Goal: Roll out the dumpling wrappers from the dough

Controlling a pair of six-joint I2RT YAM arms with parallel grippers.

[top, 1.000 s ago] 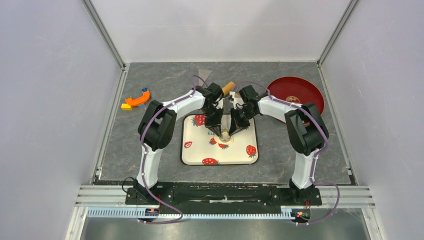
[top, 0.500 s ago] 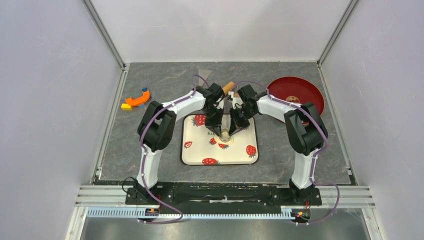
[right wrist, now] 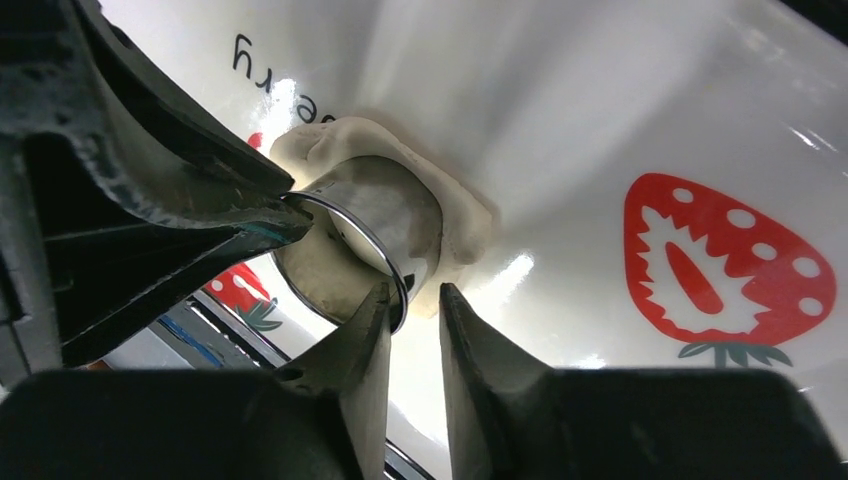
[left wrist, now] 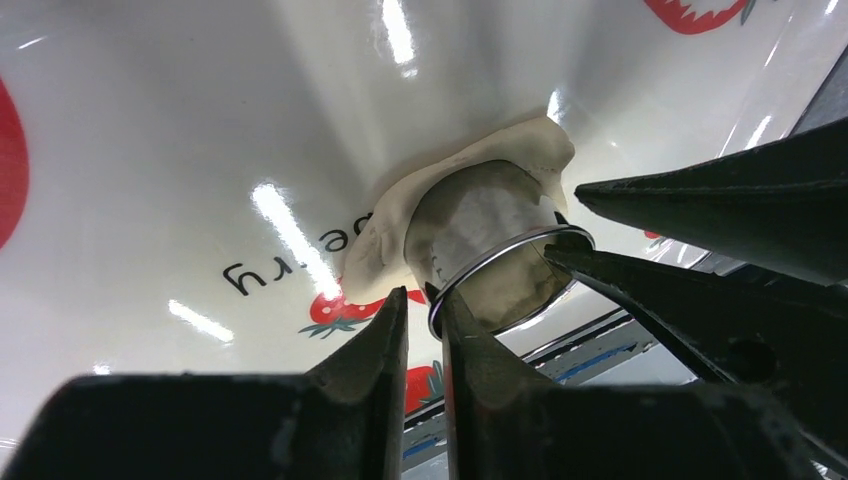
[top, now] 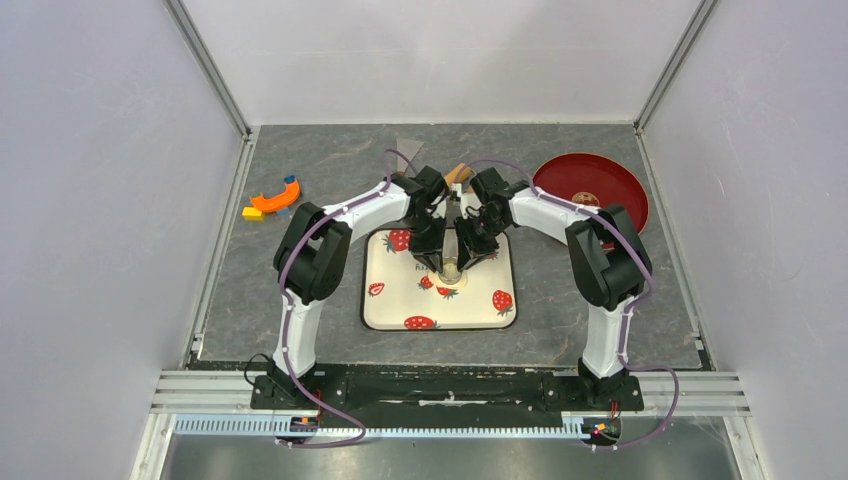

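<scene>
Inspection of the work area, both arms in view.

1. Left gripper (left wrist: 421, 300): its fingers (left wrist: 385, 340) were closed to a thin slit. The rim of the metal ring cutter (left wrist: 490, 245) sat in that slit, so I recorded the wall of the ring as pinched between them.

2. Right gripper (right wrist: 412, 298): it was drawn almost as close and held the same ring from the opposite side. One finger was inside the rim and lay against it. The other finger was just outside the wall.

3. The dough (left wrist: 385, 235): it was pale cream and pressed thin into an irregular patch. It lay flat on the strawberry-print tray (top: 395, 305), next to the printed lettering. The ring stood on top of it, tilted as seen by both wrist cameras. Dough spread out past the ring's edge on at least two sides. More dough showed inside the ring, though I could not tell whether it was cut free from the rest.

4. Overhead view: the two arms met over the far middle of the tray, wrists angled down and inward.

5. Other items on the grey table (top: 250, 280):
- A tan wooden roller (top: 457, 173) lay behind the wrists, partly hidden.
- A red plate (top: 585, 178) sat at the far right.
- An orange curved piece (top: 275, 198) lay well off to the left, with a yellow block (top: 252, 213) just beside it.
</scene>
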